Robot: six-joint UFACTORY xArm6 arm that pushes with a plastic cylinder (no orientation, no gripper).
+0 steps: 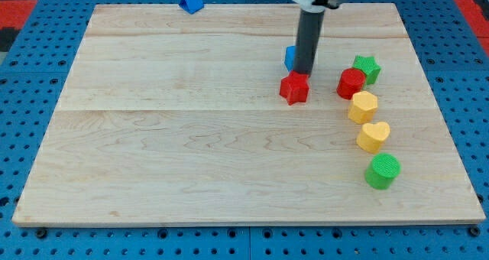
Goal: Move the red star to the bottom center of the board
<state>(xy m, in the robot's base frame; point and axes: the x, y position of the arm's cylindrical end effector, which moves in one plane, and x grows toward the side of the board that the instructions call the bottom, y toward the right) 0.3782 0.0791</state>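
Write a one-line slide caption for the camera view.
My tip sits just above the red star, near a column of coloured blocks on the wooden board.

The rod's tip stands just above the red star, right of the board's middle; a blue block sits partly hidden behind the rod; rightward a red cylinder touches a green star; below them run a yellow hexagon, yellow heart and green cylinder; a blue triangle lies at the top edge.
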